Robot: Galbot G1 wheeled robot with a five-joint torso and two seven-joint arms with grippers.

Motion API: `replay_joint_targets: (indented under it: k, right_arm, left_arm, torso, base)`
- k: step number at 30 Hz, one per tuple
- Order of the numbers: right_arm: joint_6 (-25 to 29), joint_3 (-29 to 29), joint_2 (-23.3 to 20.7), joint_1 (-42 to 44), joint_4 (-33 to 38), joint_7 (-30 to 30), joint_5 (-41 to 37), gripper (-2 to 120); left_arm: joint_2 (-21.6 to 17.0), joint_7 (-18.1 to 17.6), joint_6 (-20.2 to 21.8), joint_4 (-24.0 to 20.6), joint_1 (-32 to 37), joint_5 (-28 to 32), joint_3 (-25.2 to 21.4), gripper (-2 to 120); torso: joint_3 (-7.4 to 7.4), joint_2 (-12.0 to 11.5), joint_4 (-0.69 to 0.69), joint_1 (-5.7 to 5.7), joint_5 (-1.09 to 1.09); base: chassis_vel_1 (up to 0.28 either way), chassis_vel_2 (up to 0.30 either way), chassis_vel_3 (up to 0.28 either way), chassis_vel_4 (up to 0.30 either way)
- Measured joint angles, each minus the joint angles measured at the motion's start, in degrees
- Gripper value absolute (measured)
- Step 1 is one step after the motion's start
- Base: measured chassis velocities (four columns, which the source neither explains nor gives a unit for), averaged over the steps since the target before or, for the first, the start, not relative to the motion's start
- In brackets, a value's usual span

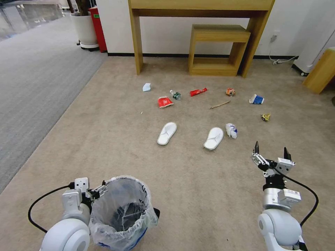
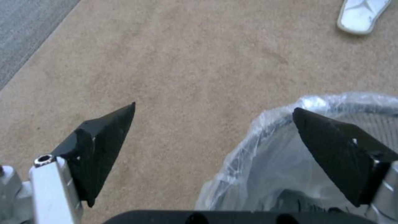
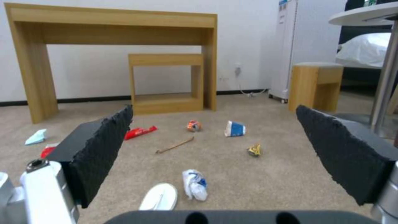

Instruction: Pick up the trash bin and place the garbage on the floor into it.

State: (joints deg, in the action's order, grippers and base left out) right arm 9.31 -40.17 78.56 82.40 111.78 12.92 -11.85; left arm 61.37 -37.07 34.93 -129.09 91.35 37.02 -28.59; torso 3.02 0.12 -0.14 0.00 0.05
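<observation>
My left gripper (image 2: 213, 143) is low at my left side, and its two black fingers are spread wide apart. One finger (image 2: 331, 149) is over the bag-covered rim, on the inner side of the trash bin (image 1: 122, 212); the other stands outside it over bare carpet. Whether the finger touches the bag, I cannot tell. The bin stands on the floor (image 1: 195, 188) just beside this arm, with its plastic bag folded over the rim.

My right gripper (image 1: 271, 150) is held out in front at my right side, above the carpet, and points forward to the litter. Its fingers are also spread and hold nothing.

The floor is beige carpet; a grey carpet (image 1: 31, 90) joins it on my left. At the white wall stands a wooden table (image 1: 199, 7) with a smaller wooden stool (image 1: 218, 48) under it.

The garbage lies well ahead of both grippers: two white slippers (image 1: 167, 133), two red wrappers (image 1: 165, 101), one small bottle (image 1: 175, 94), one wooden stick (image 1: 220, 104), one blue-white paper cup (image 1: 256, 99), one pale blue mask (image 1: 147, 87), one orange packet (image 1: 230, 92), one yellow packet (image 1: 266, 117) and one crumpled plastic bag just beside the right slipper.
</observation>
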Motion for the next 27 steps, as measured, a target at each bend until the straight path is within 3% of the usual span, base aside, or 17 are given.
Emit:
replay_joint_targets:
  k: [20,27]
  right_arm:
    - [-0.5,-0.84,-0.15,0.08,0.27,0.5,-0.07,100]
    - [-1.53,-0.47,-0.47,0.14,0.6,0.76,-0.18,100]
  left_arm:
    - [0.56,-1.08,0.52,-0.32,4.58,-1.79,1.64,100]
    - [0.27,-1.4,0.67,-2.29,9.04,-2.08,0.55,100]
  torso:
    - [0.0,0.0,0.0,0.0,0.0]
    - [0.0,0.0,0.0,0.0,0.0]
  base:
    - [0.0,0.0,0.0,0.0]
    - [0.0,0.0,0.0,0.0]
